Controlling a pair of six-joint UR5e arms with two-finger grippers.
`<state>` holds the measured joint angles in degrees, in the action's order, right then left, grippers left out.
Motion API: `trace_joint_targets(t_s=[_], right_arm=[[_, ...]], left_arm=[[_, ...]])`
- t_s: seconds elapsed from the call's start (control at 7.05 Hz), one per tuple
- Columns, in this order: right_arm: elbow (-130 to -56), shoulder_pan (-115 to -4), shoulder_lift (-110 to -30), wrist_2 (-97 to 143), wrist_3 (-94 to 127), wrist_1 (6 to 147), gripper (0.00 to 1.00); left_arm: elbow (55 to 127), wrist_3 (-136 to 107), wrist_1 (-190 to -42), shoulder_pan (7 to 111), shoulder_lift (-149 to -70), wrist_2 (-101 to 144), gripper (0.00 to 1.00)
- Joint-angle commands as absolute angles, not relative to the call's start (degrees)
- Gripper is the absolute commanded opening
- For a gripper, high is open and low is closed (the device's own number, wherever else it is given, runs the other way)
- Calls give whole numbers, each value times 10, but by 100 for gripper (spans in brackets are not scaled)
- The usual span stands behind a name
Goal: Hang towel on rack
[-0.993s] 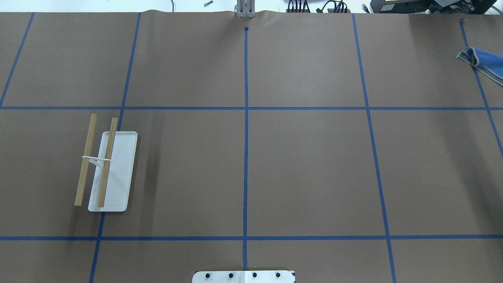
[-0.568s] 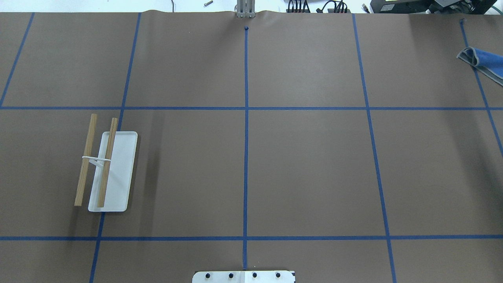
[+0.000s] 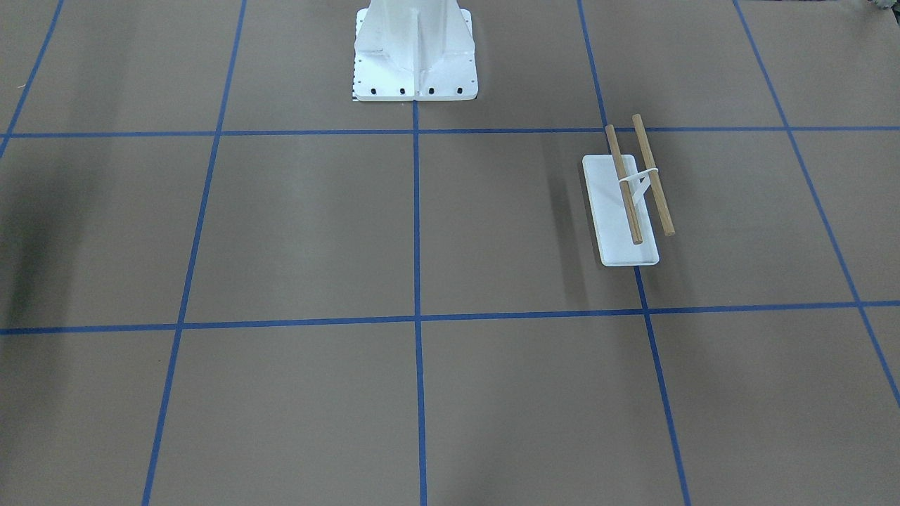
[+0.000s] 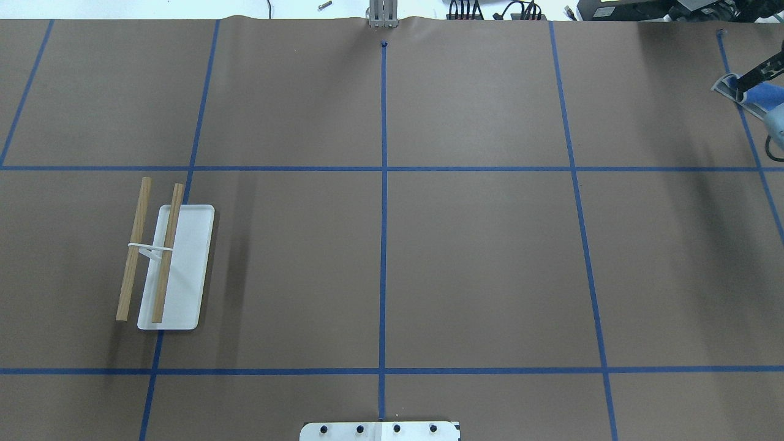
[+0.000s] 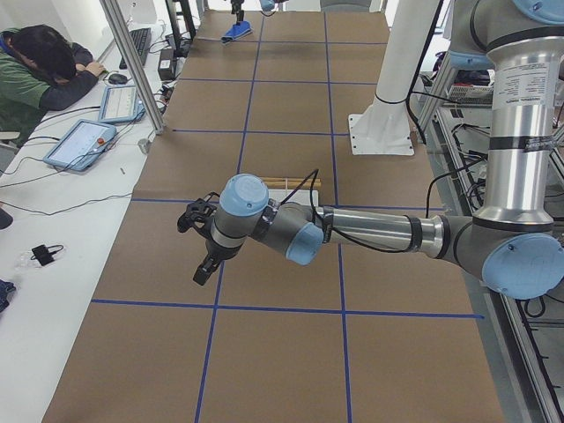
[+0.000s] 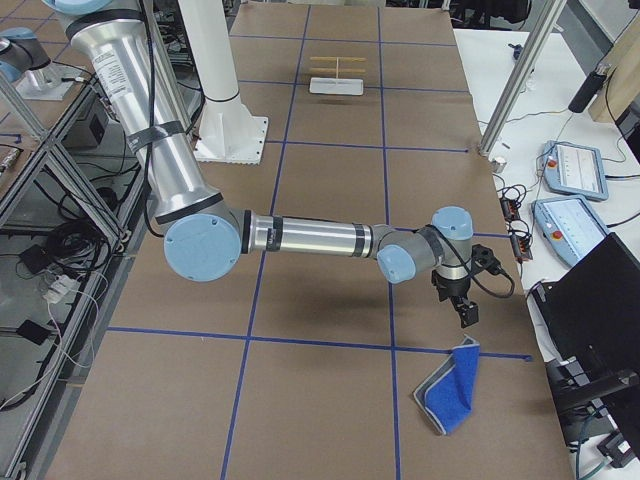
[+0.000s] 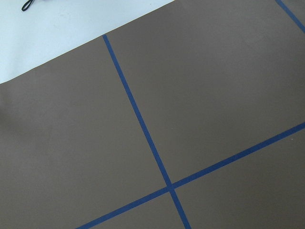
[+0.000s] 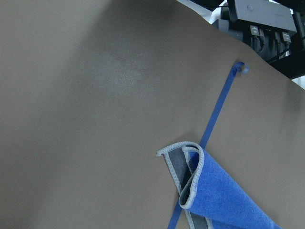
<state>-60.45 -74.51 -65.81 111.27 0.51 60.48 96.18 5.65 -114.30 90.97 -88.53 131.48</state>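
Observation:
The blue towel [image 4: 768,98] lies folded on the table at the far right; it also shows in the right wrist view [image 8: 224,200] and the exterior right view [image 6: 450,395]. The rack [image 4: 174,263] stands at the left, with two wooden rods over a white base, bare [image 3: 626,204]. My right gripper [image 4: 744,82] hovers above the towel's folded edge [image 6: 467,315]; I cannot tell if it is open or shut. My left gripper [image 5: 203,264] hangs above the table, beyond the rack, and shows only in the exterior left view, so I cannot tell its state.
The white bolted robot mount [image 3: 415,56] stands at the table's near edge [image 4: 380,430]. Blue tape lines grid the brown table. An aluminium post [image 5: 132,62], tablets [image 6: 570,165] and an operator [image 5: 44,70] sit along the far side.
My right gripper has come into the overhead view at the right edge, over the towel. The towel and the rack have not moved.

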Motion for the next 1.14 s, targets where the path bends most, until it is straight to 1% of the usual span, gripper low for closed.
trace_joint_targets(t_s=[0.0,0.14,0.28,0.43,0.57,0.71,0.85,0.99], right_arm=[[-510,-691,-628,1004,32,549,100],[-394,-689,-600,998,33,455,100],[-360,-689,-592,982,33,434,100],[-355,-690,-592,965,33,434,98],[-353,-698,-592,962,33,434,91],[-352,-705,-592,962,33,435,77],[-352,-710,-592,962,33,436,71],[-352,-713,-592,963,34,435,45]], left_arm=[[962,56,-1143,910,-885,1315,99],[961,56,-1143,910,-885,1315,99],[960,56,-1143,910,-886,1315,99],[960,56,-1143,910,-885,1315,99],[960,56,-1148,910,-885,1315,99],[959,56,-1150,910,-885,1315,99],[959,56,-1150,910,-885,1315,99],[959,56,-1150,910,-883,1315,99]])
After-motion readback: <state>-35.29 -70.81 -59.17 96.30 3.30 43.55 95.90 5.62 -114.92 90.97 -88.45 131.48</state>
